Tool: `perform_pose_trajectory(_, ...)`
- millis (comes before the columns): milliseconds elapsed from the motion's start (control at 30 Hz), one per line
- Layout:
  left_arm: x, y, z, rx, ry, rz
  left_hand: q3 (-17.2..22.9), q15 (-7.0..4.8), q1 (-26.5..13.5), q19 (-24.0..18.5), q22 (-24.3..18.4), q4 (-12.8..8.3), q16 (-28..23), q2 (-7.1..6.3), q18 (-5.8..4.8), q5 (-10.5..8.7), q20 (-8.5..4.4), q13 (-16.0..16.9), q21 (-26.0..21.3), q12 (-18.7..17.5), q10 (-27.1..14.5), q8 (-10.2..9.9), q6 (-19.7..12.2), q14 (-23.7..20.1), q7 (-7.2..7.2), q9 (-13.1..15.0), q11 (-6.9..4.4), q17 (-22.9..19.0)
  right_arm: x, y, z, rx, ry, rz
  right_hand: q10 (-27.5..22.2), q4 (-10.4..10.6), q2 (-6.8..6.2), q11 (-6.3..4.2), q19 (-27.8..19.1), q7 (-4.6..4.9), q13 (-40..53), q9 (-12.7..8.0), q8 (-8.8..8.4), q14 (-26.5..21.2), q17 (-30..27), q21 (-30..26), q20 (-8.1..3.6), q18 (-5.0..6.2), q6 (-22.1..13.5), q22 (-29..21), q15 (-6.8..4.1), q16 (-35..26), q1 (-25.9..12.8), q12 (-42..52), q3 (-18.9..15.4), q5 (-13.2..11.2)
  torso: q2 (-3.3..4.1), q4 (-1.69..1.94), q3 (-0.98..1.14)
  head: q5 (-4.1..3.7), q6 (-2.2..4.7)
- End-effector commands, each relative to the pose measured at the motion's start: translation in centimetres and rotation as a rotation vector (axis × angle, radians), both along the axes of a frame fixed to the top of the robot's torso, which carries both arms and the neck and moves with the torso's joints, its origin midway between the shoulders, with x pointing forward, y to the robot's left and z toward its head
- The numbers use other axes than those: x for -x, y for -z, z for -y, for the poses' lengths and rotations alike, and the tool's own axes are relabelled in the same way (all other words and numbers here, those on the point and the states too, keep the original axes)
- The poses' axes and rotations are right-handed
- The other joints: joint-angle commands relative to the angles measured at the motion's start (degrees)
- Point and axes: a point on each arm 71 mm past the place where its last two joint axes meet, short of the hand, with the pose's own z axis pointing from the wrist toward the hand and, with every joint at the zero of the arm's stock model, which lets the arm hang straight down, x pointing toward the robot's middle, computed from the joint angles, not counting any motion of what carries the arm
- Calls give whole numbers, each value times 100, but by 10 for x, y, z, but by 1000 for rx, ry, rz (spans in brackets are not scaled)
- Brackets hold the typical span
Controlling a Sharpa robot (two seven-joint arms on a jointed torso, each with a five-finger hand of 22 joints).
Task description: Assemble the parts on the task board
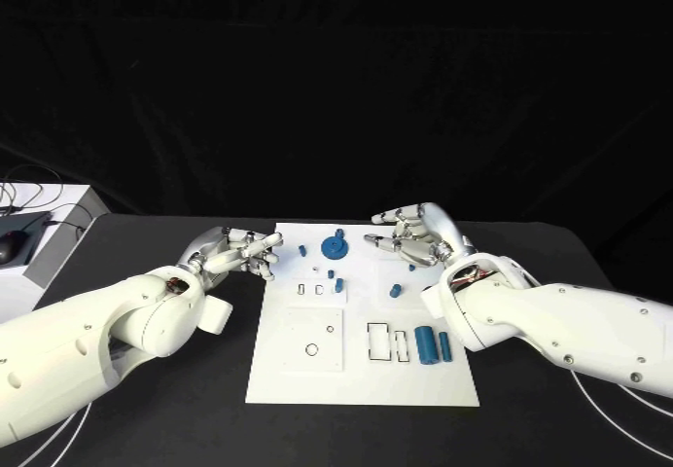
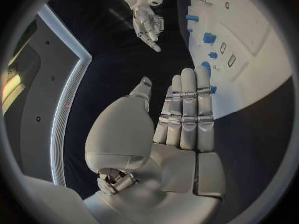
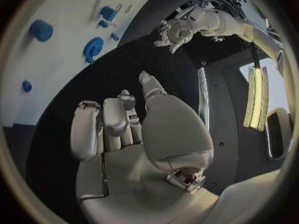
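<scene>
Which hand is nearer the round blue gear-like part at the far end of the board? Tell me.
Right, narrowly. The right hand hovers just beside the round blue part, over the task board's far right corner. The left hand hangs off the board's left edge, slightly farther away.

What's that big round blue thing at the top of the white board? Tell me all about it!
The round blue part looks like a small plastic wheel or disc, lying flat, with a little knob at its far edge. It sits near the far edge of the white task board, between the two hands. Nothing touches it: the left hand and the right hand hover off to each side, holding nothing.
</scene>
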Motion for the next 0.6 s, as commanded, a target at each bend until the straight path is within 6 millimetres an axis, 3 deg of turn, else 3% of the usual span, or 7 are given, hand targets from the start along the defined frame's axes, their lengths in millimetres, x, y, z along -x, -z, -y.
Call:
perform_pose_trajectory(33,-5,2,14,-190,136,-71,370,-53,-6,-220,884,-104,1470,-175,-90,100,-248,707,1256,812,-305,95,-99,-415,-9,18,-169,1004,-2,-5,12,-93,-18,-27,3,-79,78,-21,459,-2,6,-3,24,20,2,16,-11,24,35,1125,-16,22,-9,28,-32,44,-69,-23,51,-15,12)
perform_pose_trajectory(67,-8,-1,17,-223,155,-70,489,-49,-63,-379,1255,-92,1890,-127,-32,15,-266,1033,1758,1172,-587,166,-153,-400,6,38,-10,1297,-3,-7,16,-98,-12,-26,-1,-99,95,-21,458,-2,4,-4,22,20,3,6,-11,27,31,1122,-15,23,-16,25,-40,63,-78,-23,54,-21,9)
perform_pose_trajectory(100,-11,-4,21,-261,173,-66,581,-36,-118,-629,1610,-83,2159,-121,46,22,-235,1343,2206,1499,-999,192,-351,-501,55,37,42,1541,-3,-8,18,-99,-9,-26,4,-106,106,-23,456,-4,8,-3,22,18,-2,0,-11,28,31,1121,-17,19,-32,29,-48,71,-82,-24,59,-20,6)
perform_pose_trajectory(167,-17,-9,26,-323,193,-54,522,-44,-207,-717,1834,-42,2288,-205,152,-24,-193,1556,2500,1803,-1153,270,-482,-366,64,48,10,1658,-5,-10,26,-105,4,-26,4,-104,112,-23,457,-4,8,-3,23,18,-6,4,-12,27,35,1122,-17,16,-51,28,-57,72,-110,-36,74,9,-15)
perform_pose_trajectory(267,-26,-19,34,-458,206,-33,348,-32,-270,-775,2290,84,2380,-191,245,5,-118,1791,2887,2194,-1346,481,-568,-309,63,92,20,1863,-7,-11,35,-108,20,-31,4,-112,116,-22,456,-4,8,-4,20,16,-15,-9,-12,30,27,1118,-17,8,-58,27,-64,81,-145,-51,88,35,-40)
perform_pose_trajectory(433,-38,-22,50,-637,173,-100,22,-117,-426,-310,3305,529,2884,-286,219,11,-125,2257,3559,3000,-1385,1023,-550,218,-83,338,-82,2831,-11,-11,44,-105,37,-46,-7,-126,115,-15,453,9,-3,-8,9,13,-32,-29,-10,35,-10,1113,-13,-8,-66,11,-77,82,-194,-63,123,98,-80)
perform_pose_trajectory(600,-40,-17,72,-745,200,-172,110,-189,-412,-29,3829,679,2990,-328,182,15,-157,2633,3840,3527,-1420,1428,-681,539,-159,757,-153,3371,-14,-10,48,-97,48,-54,-6,-141,117,-13,452,13,-4,-7,11,12,-49,-47,-7,39,-26,1109,-11,-21,-69,9,-87,116,-231,-63,139,120,-120)
